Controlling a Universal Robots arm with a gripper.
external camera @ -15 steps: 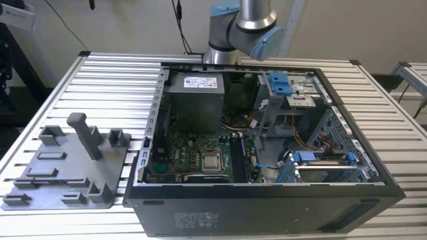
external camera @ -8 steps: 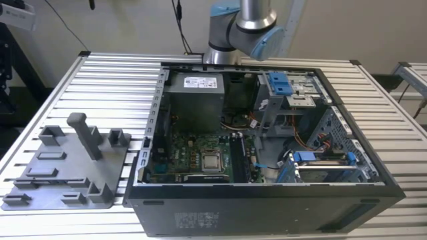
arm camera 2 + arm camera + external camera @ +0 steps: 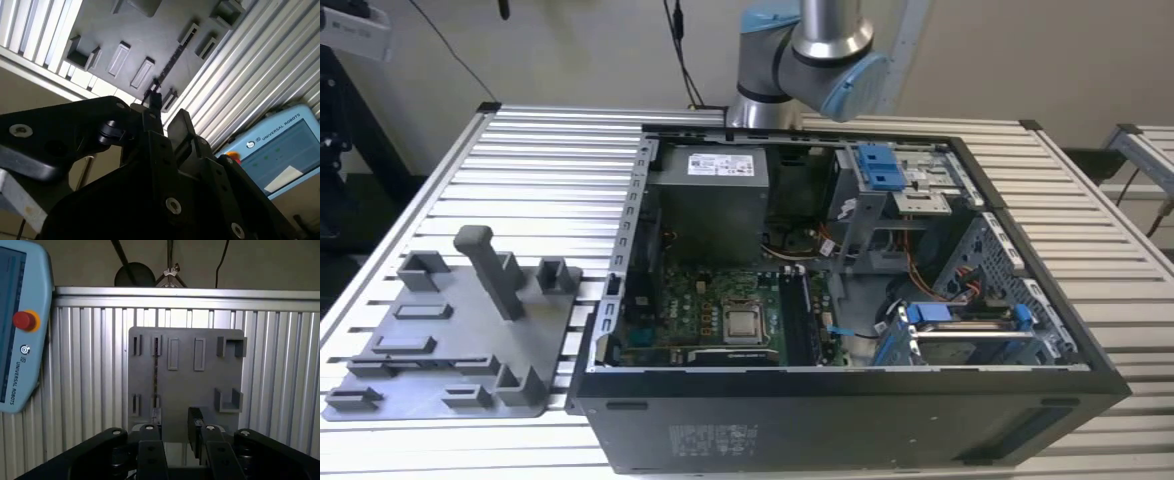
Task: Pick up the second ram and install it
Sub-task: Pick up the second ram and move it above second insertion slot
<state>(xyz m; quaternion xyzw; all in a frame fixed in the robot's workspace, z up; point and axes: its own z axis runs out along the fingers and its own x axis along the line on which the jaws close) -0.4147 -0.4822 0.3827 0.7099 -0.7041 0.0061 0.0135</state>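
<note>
The second ram [image 3: 155, 374] is a thin dark stick standing edge-on in slots of the grey plastic tray [image 3: 190, 385]. In the second wrist view the ram [image 3: 171, 62] runs across the tray [image 3: 125, 30] just past my fingertips. My gripper [image 3: 175, 426] hangs well above the tray, open, with nothing between its fingers [image 3: 196, 416]. The second wrist view also shows the gripper [image 3: 167, 111] open, clear of the stick. In the exterior view the tray [image 3: 447, 335] lies on the table at the left of the open computer case [image 3: 854, 400].
The robot arm [image 3: 814, 50] rises behind the case. The motherboard [image 3: 720, 310] lies inside with blue drive clips [image 3: 883, 165] nearby. A tall grey post [image 3: 487, 270] stands on the tray. A teach pendant [image 3: 20, 325] is at the edge of the slatted table [image 3: 90, 390].
</note>
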